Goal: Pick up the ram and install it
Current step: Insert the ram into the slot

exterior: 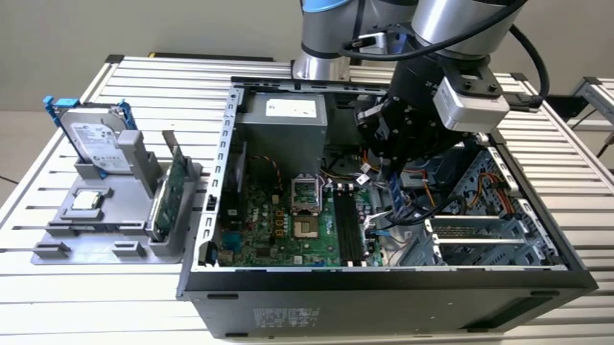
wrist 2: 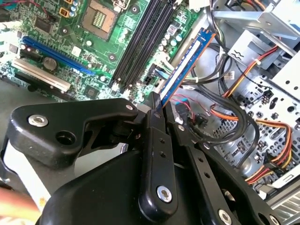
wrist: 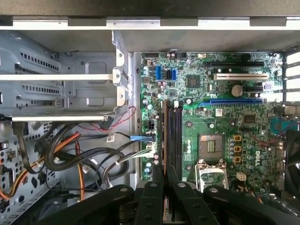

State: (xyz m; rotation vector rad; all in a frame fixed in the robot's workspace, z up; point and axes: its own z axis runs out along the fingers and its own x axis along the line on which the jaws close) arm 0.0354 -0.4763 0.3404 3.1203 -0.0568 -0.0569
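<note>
The ram [wrist 2: 185,63], a slim blue stick, is clamped at one end between my gripper's [wrist 2: 159,110] black fingers. It hangs beside the motherboard's black slots [wrist 2: 140,42] and is tilted relative to them. Seen edge-on in the first wrist view, the ram [wrist: 163,136] is a thin line along the side of the slots [wrist: 174,136], with the gripper [wrist: 164,177] just behind it. In the exterior view the gripper [exterior: 395,194] hangs inside the open computer case, beside the slots [exterior: 350,226] and slightly toward the cable side.
A bundle of cables [exterior: 422,208] and a metal drive cage [exterior: 479,237] lie beside the slots. The processor socket [exterior: 302,208] and power supply [exterior: 283,122] sit on the other side. Outside the case, a grey holder [exterior: 57,251] carries a hard drive [exterior: 96,136] and a green card [exterior: 168,187].
</note>
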